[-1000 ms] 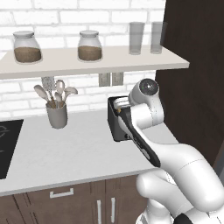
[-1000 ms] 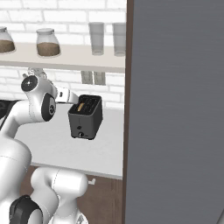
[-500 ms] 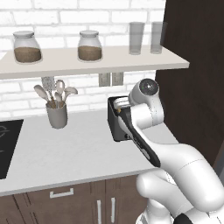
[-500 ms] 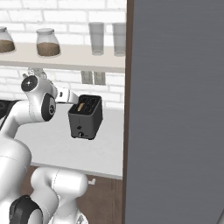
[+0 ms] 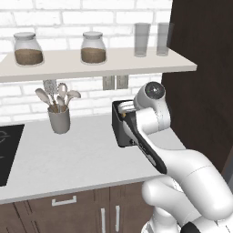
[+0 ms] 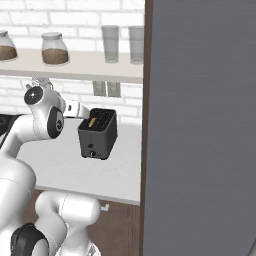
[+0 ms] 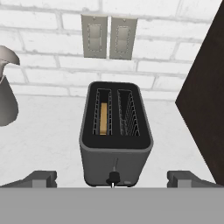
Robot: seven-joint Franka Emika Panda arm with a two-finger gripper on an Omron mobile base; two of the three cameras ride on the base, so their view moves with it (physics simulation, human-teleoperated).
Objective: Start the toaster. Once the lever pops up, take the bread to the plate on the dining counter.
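Nothing is shifting since a second ago: jaws are standing wide apart, straddling the toaster [image 7: 116, 135], its lever knob [image 7: 113, 178] lying centred just ahead between them.

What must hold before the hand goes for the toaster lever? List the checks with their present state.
1. Bread seated in the left slot of the toaster: ok.
2. Toaster standing upright on the grey worktop: ok.
3. Hand open, fingers wide either side of the toaster's front: ok.
4. Lever knob centred between the fingers: ok.
5. Lever pressed down yet: ok, it is down.
6. Utensil pot clear of the path: ok.
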